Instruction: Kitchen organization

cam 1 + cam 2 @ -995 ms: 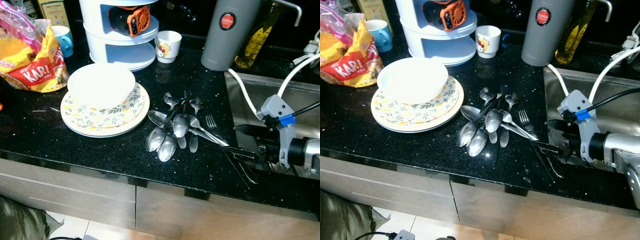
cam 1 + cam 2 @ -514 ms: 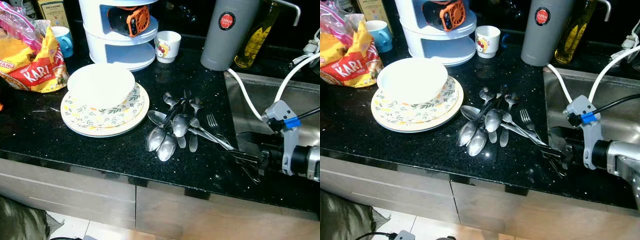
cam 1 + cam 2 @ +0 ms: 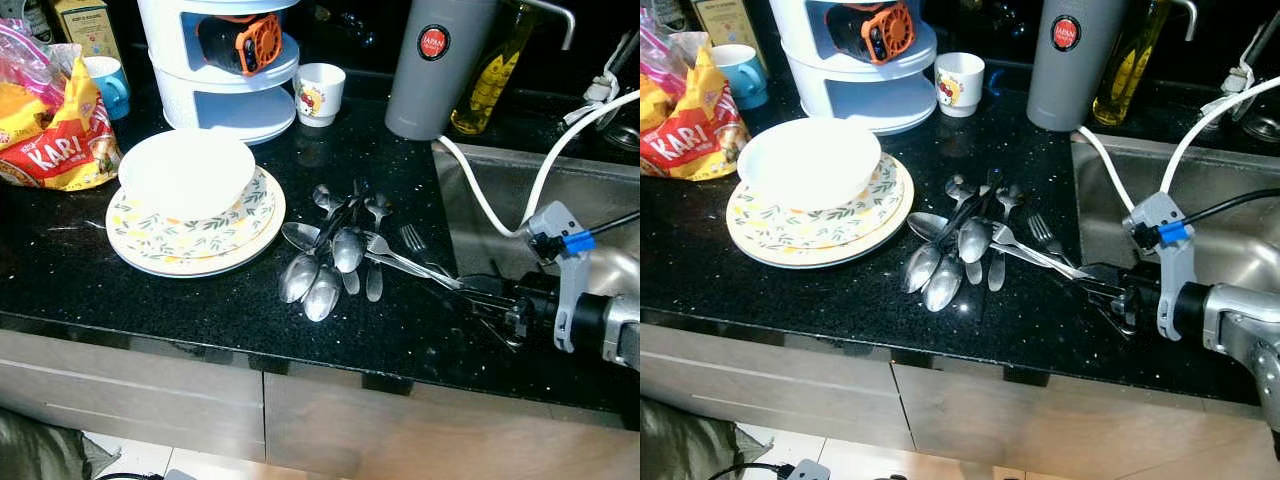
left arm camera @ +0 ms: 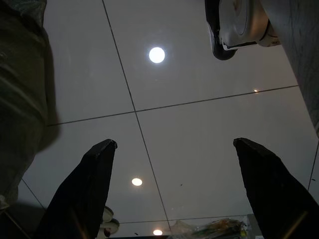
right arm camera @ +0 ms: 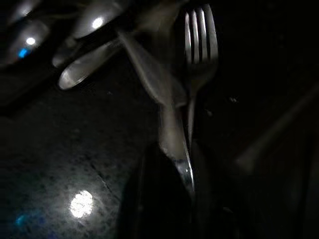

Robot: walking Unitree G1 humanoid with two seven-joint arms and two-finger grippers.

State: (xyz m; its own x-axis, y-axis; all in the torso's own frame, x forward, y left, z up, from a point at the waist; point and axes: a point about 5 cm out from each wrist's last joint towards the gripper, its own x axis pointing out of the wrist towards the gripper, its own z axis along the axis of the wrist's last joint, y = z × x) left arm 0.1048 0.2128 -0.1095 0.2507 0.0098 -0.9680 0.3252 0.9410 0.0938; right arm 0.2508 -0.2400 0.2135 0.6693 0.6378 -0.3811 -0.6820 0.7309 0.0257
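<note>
- The right gripper (image 3: 500, 305) lies low over the black countertop (image 3: 200, 300), just beside the sink (image 3: 500, 200), its black fingers drawn together on the handle ends of two forks. The right wrist view shows both handles running into the closed fingers, though the blur leaves it unclear how firmly either one is held.
- The grip sits at the very tips of the handles. With so little metal between the fingers, a lift could let one piece pivot or drop out, and it might fall into the sink or off the counter edge.
- Two pieces seem caught at once. If only one is truly pinched, the other will likely slide free once raised.
- The rest of the cutlery pile (image 3: 335, 255) lies crossed and overlapping in the middle of the countertop, near the stacked plates (image 3: 150, 245) carrying a white bowl (image 3: 185, 170). The held handles run back toward that heap, so a sideways drag may pull neighbours along and scatter them, perhaps against the plates.
- A white cable (image 3: 480, 195) trails over the sink rim close to the right arm; a wide swing could snag it.
- The left gripper (image 4: 172, 189) hangs idle with its fingers spread wide apart over the tiled floor (image 4: 189, 124), so it offers no support for a slipping piece.
</note>
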